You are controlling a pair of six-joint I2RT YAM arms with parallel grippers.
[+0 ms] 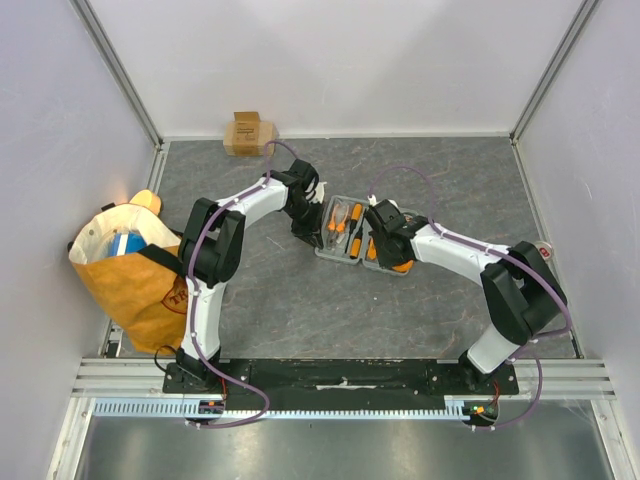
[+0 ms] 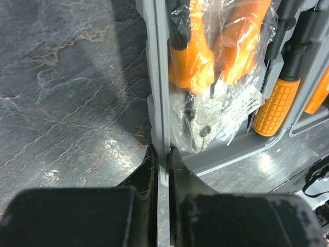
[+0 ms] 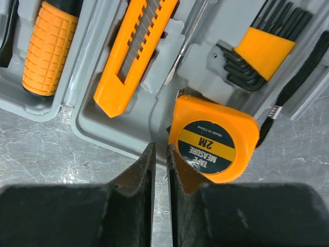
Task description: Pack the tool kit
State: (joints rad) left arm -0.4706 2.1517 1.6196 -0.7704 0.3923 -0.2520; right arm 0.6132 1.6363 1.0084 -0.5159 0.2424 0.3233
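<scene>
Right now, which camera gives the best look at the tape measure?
The right wrist view: the tape measure sits close up in the grey case, its label readable. The top external view shows only a small orange speck of it from far above; the left wrist view does not show it at all.

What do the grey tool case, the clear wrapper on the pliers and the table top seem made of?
Grey rectangular tool case: probably moulded matt plastic, with shaped tool recesses. Clear wrapper on the orange-handled pliers: thin glossy plastic film, creased, glinting. Dark veined table top: stone or stone-print sheet, slightly shiny; cannot tell which.
</scene>
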